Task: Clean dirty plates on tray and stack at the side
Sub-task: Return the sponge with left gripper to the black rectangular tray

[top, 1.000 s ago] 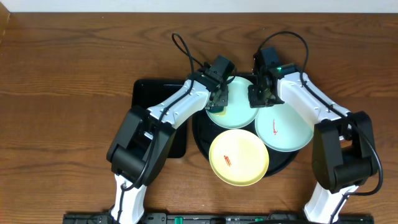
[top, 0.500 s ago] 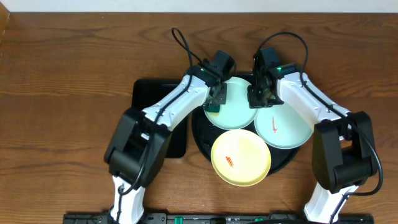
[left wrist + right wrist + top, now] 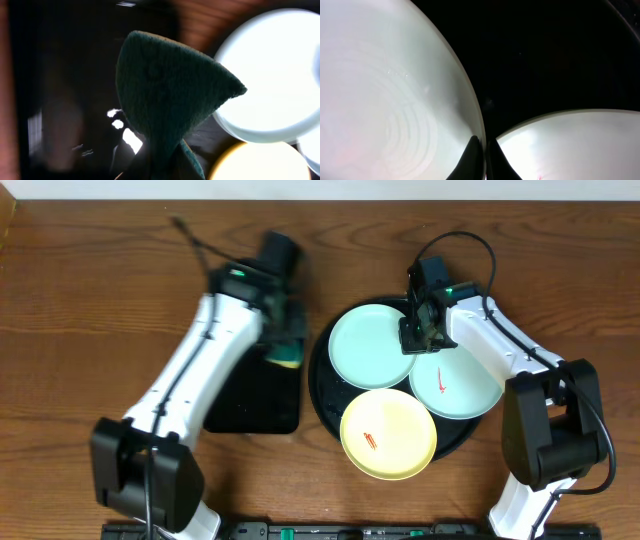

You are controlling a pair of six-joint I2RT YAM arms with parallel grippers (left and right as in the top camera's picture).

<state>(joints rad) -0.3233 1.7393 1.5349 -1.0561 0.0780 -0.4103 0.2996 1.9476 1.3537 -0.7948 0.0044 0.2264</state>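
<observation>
The wooden table (image 3: 100, 280) spreads beneath both claws. The round black tray (image 3: 322, 395) lies under the right claw (image 3: 418, 340), and the rectangular tray (image 3: 250, 395) lies under the left claw (image 3: 287, 343). The right claw's jaws are pinched on the mint plate's rim. The mint plate (image 3: 370, 348) is just to its left, the blue plate (image 3: 462, 388) to its right, and the yellow plate (image 3: 388, 432) farther back toward the robot. The left claw clamps a green sponge (image 3: 170, 95).

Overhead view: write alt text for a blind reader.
A mint plate, a light blue plate and a yellow plate lie on a round black tray. The left gripper holds a sponge over a rectangular black tray; the shut right gripper sits between the mint and blue plates.
</observation>
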